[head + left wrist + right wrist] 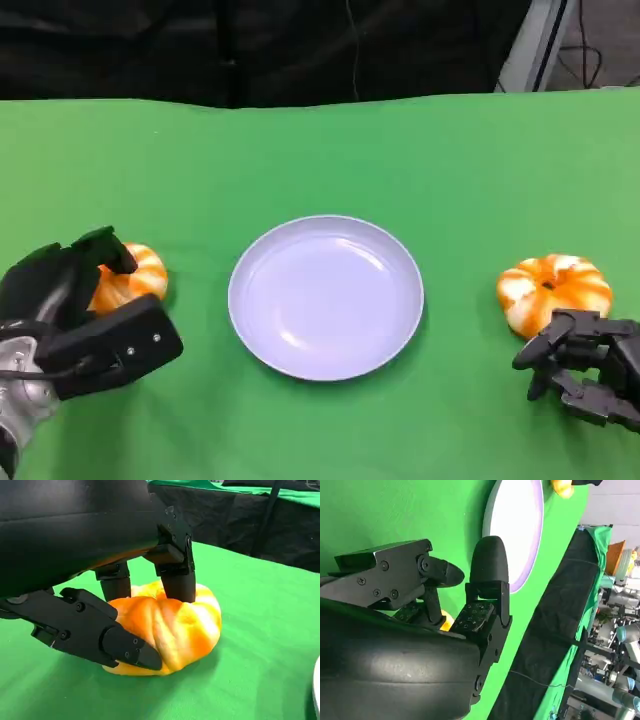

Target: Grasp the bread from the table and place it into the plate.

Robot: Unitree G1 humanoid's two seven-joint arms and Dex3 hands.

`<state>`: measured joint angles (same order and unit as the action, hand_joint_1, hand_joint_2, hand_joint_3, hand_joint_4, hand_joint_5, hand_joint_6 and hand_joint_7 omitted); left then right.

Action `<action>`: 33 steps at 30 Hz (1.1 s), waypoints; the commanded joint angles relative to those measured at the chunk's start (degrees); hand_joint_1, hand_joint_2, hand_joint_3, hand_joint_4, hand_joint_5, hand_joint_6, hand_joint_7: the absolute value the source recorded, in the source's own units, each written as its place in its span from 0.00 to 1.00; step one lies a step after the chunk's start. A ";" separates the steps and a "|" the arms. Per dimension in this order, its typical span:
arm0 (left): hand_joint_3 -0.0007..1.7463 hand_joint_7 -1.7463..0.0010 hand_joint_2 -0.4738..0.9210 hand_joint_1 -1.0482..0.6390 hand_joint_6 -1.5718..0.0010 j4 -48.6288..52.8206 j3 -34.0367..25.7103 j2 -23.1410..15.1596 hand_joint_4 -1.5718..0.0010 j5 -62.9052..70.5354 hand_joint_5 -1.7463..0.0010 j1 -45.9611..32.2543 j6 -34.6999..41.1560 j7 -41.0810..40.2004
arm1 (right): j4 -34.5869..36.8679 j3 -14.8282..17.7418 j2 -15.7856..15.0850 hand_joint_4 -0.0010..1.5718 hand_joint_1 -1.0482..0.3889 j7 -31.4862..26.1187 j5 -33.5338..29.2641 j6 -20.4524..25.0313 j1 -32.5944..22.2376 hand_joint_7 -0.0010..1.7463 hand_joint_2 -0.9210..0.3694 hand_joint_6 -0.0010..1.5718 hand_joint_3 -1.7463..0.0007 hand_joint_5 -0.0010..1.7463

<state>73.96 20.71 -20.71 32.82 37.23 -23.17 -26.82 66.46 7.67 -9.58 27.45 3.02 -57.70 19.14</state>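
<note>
Nearest me, my right robot hand (580,365) sits low on the green surface (460,170), fingers curled in around nothing, just short of the right pumpkin-shaped bread roll (553,290). Over on the left, my left robot hand (125,605) is closed on the other orange bread roll (175,627), fingers pressing its top and a thumb against its side, the roll resting on the surface. Between the two rolls lies the pale round plate (326,297), with a dark backdrop (250,45) beyond.
</note>
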 commanded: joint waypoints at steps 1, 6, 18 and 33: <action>0.12 0.05 1.00 0.55 0.71 1.06 -0.26 0.10 0.70 -0.27 0.00 -1.29 0.65 -0.09 | -0.50 0.06 -1.04 0.57 0.78 -0.67 -0.04 -0.73 -0.75 0.55 0.06 0.61 0.66 0.78; 0.13 0.05 1.00 0.54 0.70 0.88 -0.29 0.00 0.69 0.09 0.00 -1.67 -0.12 -1.74 | -0.44 0.43 -0.80 0.57 0.78 0.31 0.81 -0.38 -0.66 0.55 0.06 0.60 0.67 0.78; 0.16 0.15 1.00 0.54 0.65 -2.49 0.53 -0.84 0.70 1.20 0.00 -1.98 -2.05 -5.91 | -0.34 0.41 -0.81 0.58 0.79 0.42 0.79 -0.01 -0.58 0.53 0.06 0.61 0.66 0.78; 0.17 0.22 1.00 0.55 0.62 -17.24 -0.32 -2.30 0.70 1.50 0.02 -6.26 -2.81 -5.68 | -0.36 0.07 -0.78 0.58 0.78 -0.44 0.08 -0.11 -0.51 0.55 0.07 0.61 0.65 0.78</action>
<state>59.85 20.86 -21.53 34.21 32.56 -26.23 -33.31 66.44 7.65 -9.57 27.58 2.92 -57.68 19.13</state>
